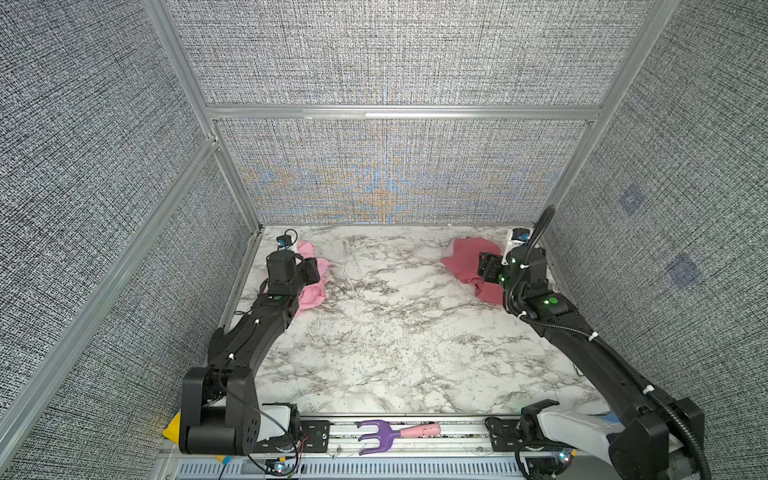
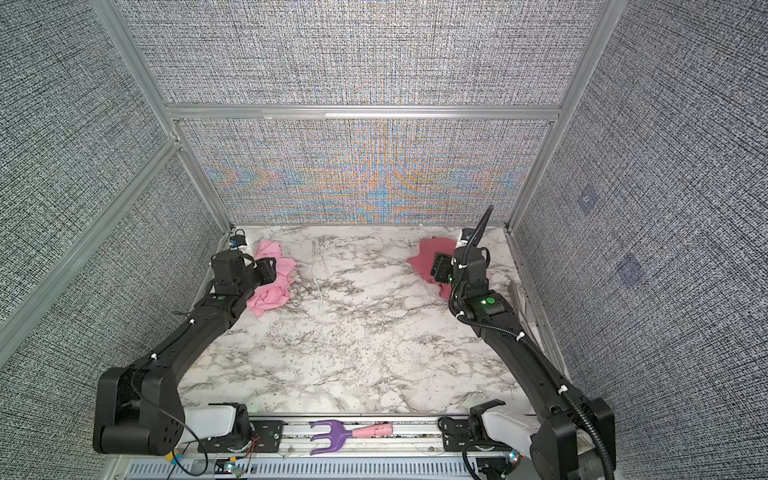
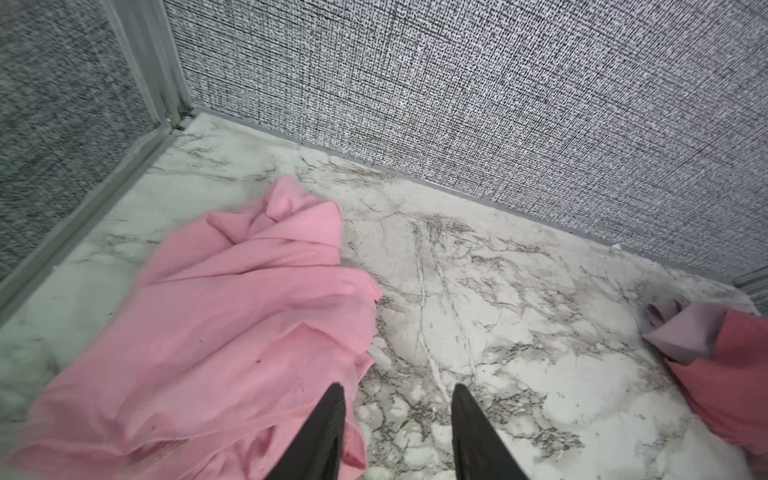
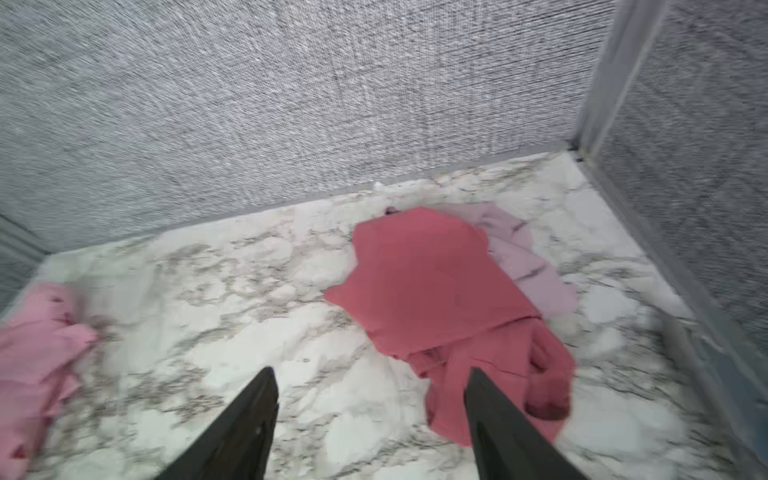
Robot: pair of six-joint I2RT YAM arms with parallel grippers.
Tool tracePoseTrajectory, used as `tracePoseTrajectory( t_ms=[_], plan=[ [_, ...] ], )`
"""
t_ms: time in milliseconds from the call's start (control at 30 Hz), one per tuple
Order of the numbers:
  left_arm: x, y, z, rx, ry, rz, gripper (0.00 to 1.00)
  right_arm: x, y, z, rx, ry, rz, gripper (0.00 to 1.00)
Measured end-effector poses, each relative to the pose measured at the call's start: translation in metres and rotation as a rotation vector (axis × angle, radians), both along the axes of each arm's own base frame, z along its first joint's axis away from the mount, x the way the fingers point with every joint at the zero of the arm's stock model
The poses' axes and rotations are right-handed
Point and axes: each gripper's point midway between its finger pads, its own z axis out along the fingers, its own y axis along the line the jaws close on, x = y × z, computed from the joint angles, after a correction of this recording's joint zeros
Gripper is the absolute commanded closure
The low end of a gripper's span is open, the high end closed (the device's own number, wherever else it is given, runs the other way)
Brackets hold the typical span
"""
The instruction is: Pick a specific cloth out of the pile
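The light pink fabric cloth [image 2: 274, 293] lay in the marble tabletop's [image 2: 353, 353] far-left corner. The left gripper [image 3: 397, 386] and right gripper [image 4: 371, 370] gaped empty.

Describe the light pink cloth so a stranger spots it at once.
Look at the marble table, far-left corner. The cloth lies crumpled there. It is bubblegum pink, paler than the rose-red cloth in the far-right corner.

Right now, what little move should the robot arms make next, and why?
Probably lift both arms back toward their bases. The light pink cloth already lies apart from the rose-red cloth, with bare table between them, and the left gripper and right gripper are open and empty.
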Motion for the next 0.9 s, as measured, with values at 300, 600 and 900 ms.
tracePoseTrajectory(
  t_ms=[300,600,900],
  plan=[
    [-0.023,0.025,-0.007,0.127,-0.097,0.091,0.44,-0.021,-0.061,-0.079,-0.253,0.027,-0.231,0.21],
    [-0.048,0.065,-0.029,0.265,-0.140,0.281,0.44,-0.031,-0.083,-0.119,-0.431,-0.014,-0.281,0.20],
    [-0.063,0.075,-0.048,0.349,-0.221,0.313,0.43,-0.025,-0.090,-0.132,-0.465,-0.094,-0.301,0.16]
  ],
)
